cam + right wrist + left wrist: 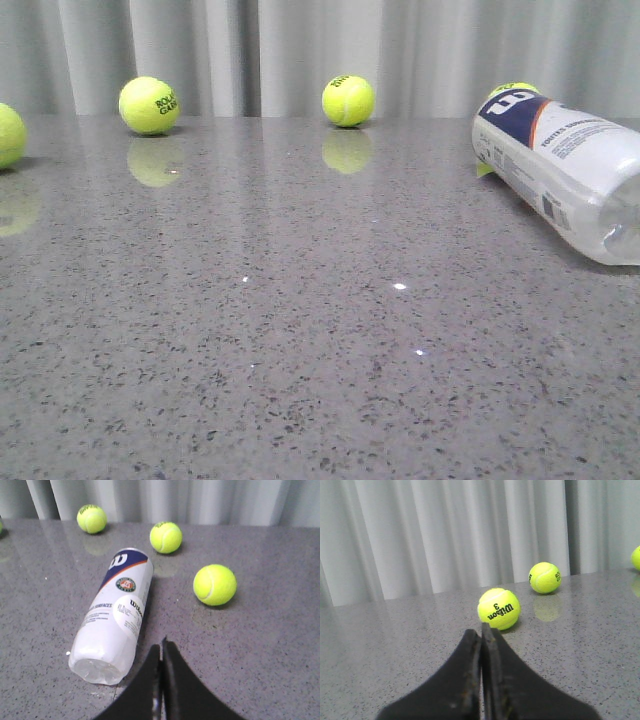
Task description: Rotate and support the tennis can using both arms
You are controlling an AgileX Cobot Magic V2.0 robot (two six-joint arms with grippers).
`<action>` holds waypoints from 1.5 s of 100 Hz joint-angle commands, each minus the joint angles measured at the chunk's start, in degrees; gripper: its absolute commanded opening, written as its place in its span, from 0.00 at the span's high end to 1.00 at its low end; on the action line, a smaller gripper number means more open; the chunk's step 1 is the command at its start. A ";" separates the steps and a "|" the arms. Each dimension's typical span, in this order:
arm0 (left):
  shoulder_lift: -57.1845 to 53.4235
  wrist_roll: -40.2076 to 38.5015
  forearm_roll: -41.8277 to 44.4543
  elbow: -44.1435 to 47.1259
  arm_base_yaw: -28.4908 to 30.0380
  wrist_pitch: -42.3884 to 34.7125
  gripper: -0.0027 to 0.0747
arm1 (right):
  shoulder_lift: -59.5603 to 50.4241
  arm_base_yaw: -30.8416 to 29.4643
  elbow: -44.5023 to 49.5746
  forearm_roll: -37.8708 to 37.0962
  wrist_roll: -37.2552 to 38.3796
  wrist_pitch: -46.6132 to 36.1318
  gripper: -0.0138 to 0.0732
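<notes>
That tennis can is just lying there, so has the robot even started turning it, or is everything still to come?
Nothing looks done yet. The tennis can lies on its side on the table, untouched. In hand: nothing; the left claw and the right claw are both shut and empty, the right one nearest the can. Left: gripping the can, rotating it and supporting it with both arms.

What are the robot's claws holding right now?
Nothing. The left claw and the right claw are both shut on nothing, and the tennis can lies on its side on the table, untouched.
</notes>
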 commanded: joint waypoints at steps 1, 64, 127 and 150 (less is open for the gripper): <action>0.50 -0.53 -0.60 2.76 0.11 -4.23 0.99 | 7.41 -0.31 -7.33 0.99 -0.10 1.75 0.92; 0.50 -0.53 -0.60 2.76 0.11 -4.23 0.99 | 22.66 -0.31 -11.46 3.88 -0.43 6.21 0.23; 0.50 -0.53 -0.60 2.76 0.11 -4.23 0.99 | 43.06 4.37 -22.42 8.79 -6.38 -0.19 0.11; 0.50 -0.53 -0.60 2.76 0.11 -4.23 0.99 | 54.58 5.71 -29.53 8.79 -6.38 -0.19 0.11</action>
